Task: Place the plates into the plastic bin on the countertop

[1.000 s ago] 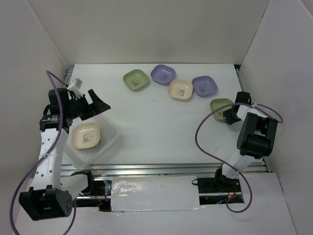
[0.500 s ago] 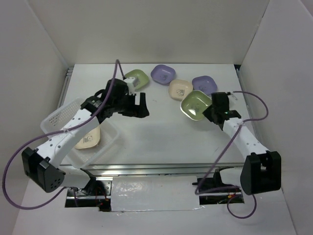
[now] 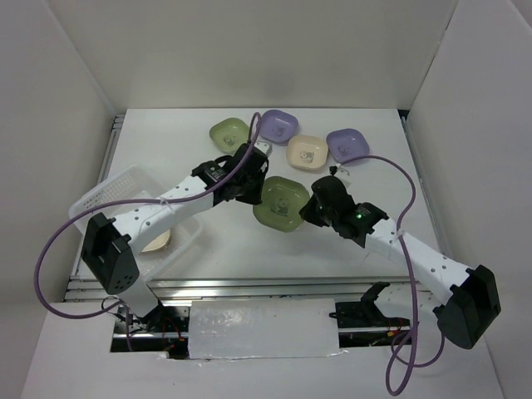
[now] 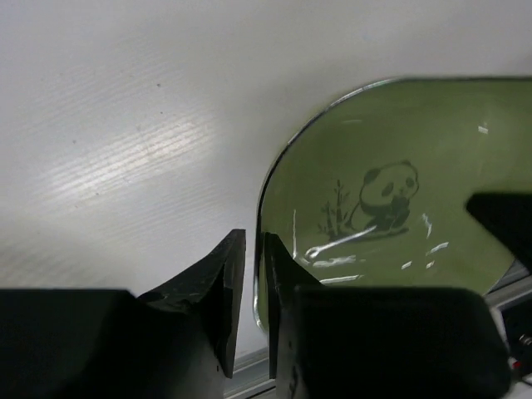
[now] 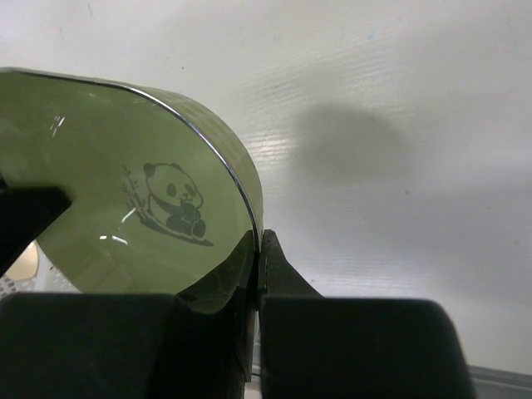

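Observation:
A green plate (image 3: 283,204) with a panda print hangs tilted over the middle of the countertop (image 3: 241,245), between both arms. My right gripper (image 3: 309,208) is shut on its right rim; in the right wrist view the rim of the plate (image 5: 125,191) is pinched tight in that gripper (image 5: 259,237). My left gripper (image 3: 259,189) straddles the opposite rim. In the left wrist view that gripper (image 4: 255,237) stands narrowly apart around the edge of the plate (image 4: 399,208), with a slit of light beside the rim. The plastic bin (image 3: 100,195) sits at the left, holding a cream plate (image 3: 158,242).
At the back lie a second green plate (image 3: 229,133), a purple plate (image 3: 278,125), a cream plate (image 3: 307,153) and another purple plate (image 3: 347,145). White walls close in both sides and the back. The left arm's cable loops down to the near left.
The right arm lifted the green plate and carried it left to the middle. The left arm swung from over the bin to meet it, and its wide jaws narrowed around the plate's rim.

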Action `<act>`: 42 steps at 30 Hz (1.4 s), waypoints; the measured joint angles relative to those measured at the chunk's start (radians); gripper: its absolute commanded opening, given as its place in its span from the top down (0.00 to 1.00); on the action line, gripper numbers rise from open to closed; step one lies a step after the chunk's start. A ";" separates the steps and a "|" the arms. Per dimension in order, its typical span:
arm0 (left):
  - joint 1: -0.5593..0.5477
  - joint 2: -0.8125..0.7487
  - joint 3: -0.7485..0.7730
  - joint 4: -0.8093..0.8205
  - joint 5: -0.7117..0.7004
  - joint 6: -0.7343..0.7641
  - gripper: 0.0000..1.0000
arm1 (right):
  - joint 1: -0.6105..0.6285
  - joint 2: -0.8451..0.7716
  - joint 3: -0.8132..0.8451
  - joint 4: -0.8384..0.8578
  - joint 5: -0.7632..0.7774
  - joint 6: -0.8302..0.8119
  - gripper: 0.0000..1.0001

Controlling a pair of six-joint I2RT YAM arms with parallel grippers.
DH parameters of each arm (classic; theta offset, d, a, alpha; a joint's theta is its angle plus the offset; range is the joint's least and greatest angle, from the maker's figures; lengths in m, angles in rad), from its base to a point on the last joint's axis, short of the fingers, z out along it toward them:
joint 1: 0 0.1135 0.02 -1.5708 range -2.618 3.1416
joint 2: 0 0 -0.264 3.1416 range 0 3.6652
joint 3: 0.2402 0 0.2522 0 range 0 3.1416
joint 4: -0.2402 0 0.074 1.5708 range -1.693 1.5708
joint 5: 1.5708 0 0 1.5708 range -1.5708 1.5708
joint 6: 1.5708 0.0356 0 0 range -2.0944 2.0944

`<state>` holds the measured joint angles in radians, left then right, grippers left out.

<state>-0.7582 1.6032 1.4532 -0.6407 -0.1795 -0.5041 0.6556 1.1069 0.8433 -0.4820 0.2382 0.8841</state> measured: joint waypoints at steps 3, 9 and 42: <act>-0.017 0.043 0.033 -0.035 -0.041 -0.015 0.87 | 0.027 -0.008 0.000 -0.007 0.014 0.012 1.00; -0.027 0.056 0.077 -0.069 -0.052 -0.028 1.00 | 0.037 -0.048 -0.003 -0.021 0.034 0.013 0.36; 1.175 -1.066 -0.791 -0.121 0.105 -0.498 1.00 | -0.296 -0.141 -0.241 0.182 -0.324 -0.137 0.00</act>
<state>0.4168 0.5373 0.6621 -0.7616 -0.0750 -1.0019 0.3595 0.9661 0.6018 -0.3004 -0.0856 0.7475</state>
